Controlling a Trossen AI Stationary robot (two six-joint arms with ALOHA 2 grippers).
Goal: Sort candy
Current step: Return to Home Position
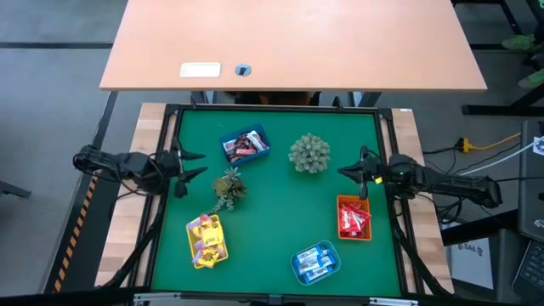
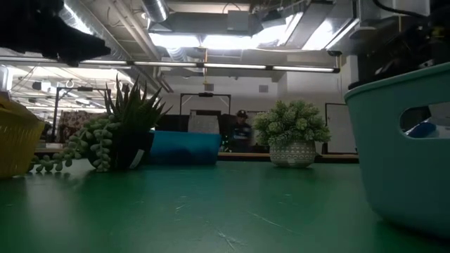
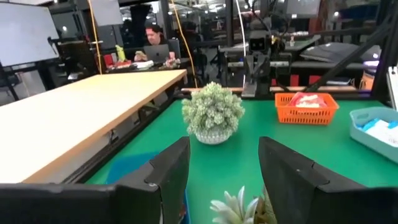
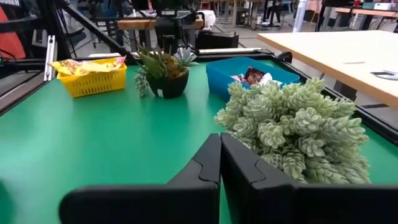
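Note:
The candy lies sorted in four small trays on the green mat: dark brown sweets in the blue tray point(image 1: 245, 144), red ones in the orange tray point(image 1: 354, 218), yellow ones in the yellow tray point(image 1: 206, 240), blue-and-white ones in the teal tray point(image 1: 315, 262). My left gripper point(image 1: 194, 164) hovers open at the mat's left edge, above the table. My right gripper point(image 1: 347, 171) hovers shut at the right edge, its fingers point(image 4: 219, 163) pressed together. Neither touches anything.
Two artificial plants stand on the mat: a pale round one point(image 1: 309, 153) near the far middle and a spiky dark-potted one point(image 1: 228, 189) left of centre. A beige table point(image 1: 289, 42) lies beyond the far edge. The mat's middle point(image 1: 280, 212) is bare.

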